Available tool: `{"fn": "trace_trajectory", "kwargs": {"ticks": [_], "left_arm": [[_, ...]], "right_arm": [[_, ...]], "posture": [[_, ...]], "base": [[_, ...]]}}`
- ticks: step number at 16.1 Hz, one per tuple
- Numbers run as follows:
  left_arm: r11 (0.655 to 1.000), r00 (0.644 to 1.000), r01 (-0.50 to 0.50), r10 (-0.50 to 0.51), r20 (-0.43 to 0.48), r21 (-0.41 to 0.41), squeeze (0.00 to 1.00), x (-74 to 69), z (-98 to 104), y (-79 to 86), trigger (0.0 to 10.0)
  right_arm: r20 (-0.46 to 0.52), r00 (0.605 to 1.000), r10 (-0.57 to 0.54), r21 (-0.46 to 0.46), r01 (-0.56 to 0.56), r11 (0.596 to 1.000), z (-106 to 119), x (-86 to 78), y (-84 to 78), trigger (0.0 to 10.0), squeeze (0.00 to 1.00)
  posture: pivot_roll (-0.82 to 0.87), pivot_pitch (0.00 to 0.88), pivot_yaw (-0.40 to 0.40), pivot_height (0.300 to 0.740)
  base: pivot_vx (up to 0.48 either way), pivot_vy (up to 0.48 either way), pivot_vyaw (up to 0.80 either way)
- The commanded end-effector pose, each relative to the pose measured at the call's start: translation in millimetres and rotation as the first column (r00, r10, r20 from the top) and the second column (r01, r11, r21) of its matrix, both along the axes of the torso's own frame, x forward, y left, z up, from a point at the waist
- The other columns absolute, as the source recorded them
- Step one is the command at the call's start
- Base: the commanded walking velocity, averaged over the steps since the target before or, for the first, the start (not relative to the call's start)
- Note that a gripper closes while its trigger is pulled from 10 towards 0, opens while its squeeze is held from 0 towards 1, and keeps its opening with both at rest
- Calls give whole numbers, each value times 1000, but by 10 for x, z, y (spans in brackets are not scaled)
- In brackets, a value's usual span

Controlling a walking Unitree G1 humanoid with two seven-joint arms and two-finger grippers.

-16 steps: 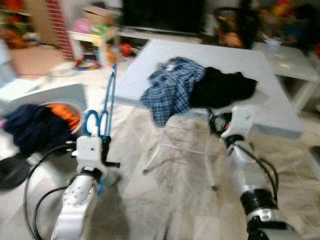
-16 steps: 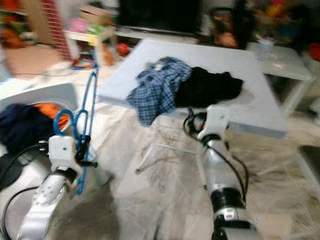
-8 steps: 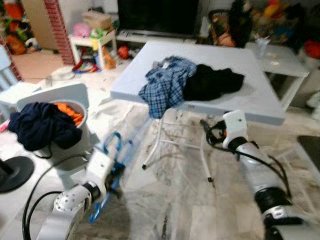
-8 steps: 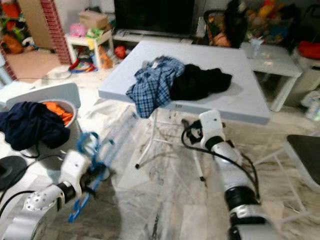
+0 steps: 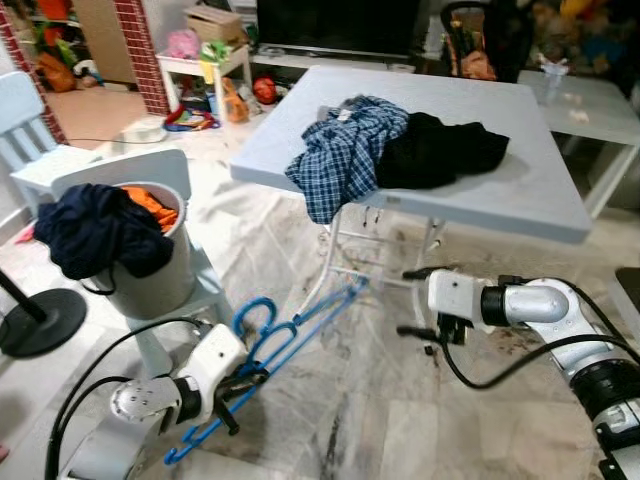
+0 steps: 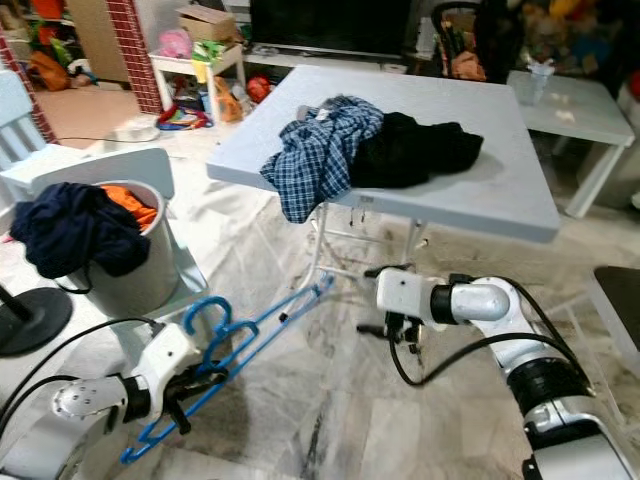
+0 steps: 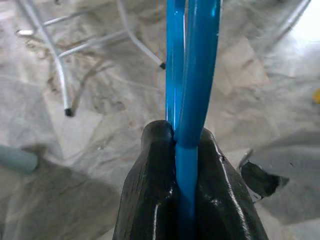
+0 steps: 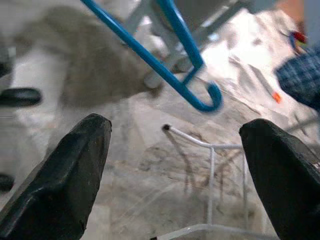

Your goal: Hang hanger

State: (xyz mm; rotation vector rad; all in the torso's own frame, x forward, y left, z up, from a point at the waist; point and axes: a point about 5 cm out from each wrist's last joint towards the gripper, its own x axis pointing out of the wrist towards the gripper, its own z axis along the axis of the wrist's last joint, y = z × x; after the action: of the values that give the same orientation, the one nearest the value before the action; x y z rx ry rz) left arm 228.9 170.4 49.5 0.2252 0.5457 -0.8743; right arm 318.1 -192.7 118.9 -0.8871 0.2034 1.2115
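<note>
One blue hanger, thin plastic. Long axis runs diagonally, low end near the floor by the left arm, far end rising fwd and to the robot's right toward the folding table [image 5: 520,195], stopping short of its metal legs [image 5: 345,270]. Hook curls up just above the left gripper [image 5: 240,385]. Hanger is off the floor, carried low over the marble tiles [image 5: 380,430]. Left gripper clenched on the hanger: wrist view shows both black fingers [image 7: 150,200] pressed against two blue bars [image 7: 192,75] running straight out between them, a detail the head views leave too small to read. Right gripper [image 5: 422,302] sits under the table's front edge, turned toward the left arm, fingers spread wide and holding nothing; its wrist view shows the two fingertips [image 8: 65,175] well apart and, between them further off, the hanger's far end with a small upturned hook [image 8: 207,100], not touching. Head views alone give the surroundings: plaid shirt [image 5: 345,155] and black garment [image 5: 440,150] heaped on the tabletop, shirt hanging over the front edge; grey laundry bucket [image 5: 160,280] on a pale chair [image 5: 120,180] to the left, dark blue and orange clothes [image 5: 100,225] spilling from it.
</note>
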Motion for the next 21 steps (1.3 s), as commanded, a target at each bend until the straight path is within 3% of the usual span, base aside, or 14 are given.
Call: {"fn": "trace_trajectory", "kwargs": {"ticks": [1, 5, 10, 13, 15, 16, 17, 21], "left_arm": [[1000, 1000, 26, -26, 10, 18, 0, 25, 16, 14, 10000], [994, 994, 109, -109, -12, 3, 0, 36, 10, -68, 10000], [983, 983, 184, -184, 15, -3, 0, 195, 41, -250, 10000], [957, 957, 288, -288, 9, -4, 0, 210, 33, -452, 10000], [943, 943, 332, -332, 12, 9, 0, 228, 25, -536, 10000], [940, 940, 341, -341, 15, 14, 0, 238, 25, -553, 10000], [938, 938, 347, -347, 18, 17, 0, 243, 26, -569, 10000], [929, 930, 367, -368, 15, 36, 0, 246, -3, -575, 10000]], "right_arm": [[22, 998, 65, -25, -64, 998, 112, 23, 50, 10000, 0], [-11, 985, 173, 7, -173, 985, 192, -12, 224, 10000, 0], [-32, 967, 253, -3, -253, 967, 101, -101, 405, 10000, 0], [13, 954, 300, -71, -299, 952, 83, -67, 560, 10000, 0], [17, 952, 307, -180, -299, 937, 48, -8, 579, 10000, 0], [-3, 951, 311, -208, -304, 930, 32, 2, 579, 8392, 0], [-29, 946, 322, -244, -319, 916, 24, 8, 571, 0, 0], [-154, 929, 337, -408, -370, 835, 23, 52, 427, 0, 0]], "posture": [[-55, 0, -22, 740], [-57, 0, -21, 740], [-67, 0, -14, 740], [-74, 0, -4, 740], [-78, 0, -2, 740], [-79, 0, -1, 740], [-79, 0, -1, 740], [-83, 0, 2, 740]], "base": [[0, 0, 0], [0, 0, 0], [0, 0, 0], [0, 0, 0], [0, 0, 0], [0, 0, 0], [0, 0, 0], [0, 0, 0]]}}
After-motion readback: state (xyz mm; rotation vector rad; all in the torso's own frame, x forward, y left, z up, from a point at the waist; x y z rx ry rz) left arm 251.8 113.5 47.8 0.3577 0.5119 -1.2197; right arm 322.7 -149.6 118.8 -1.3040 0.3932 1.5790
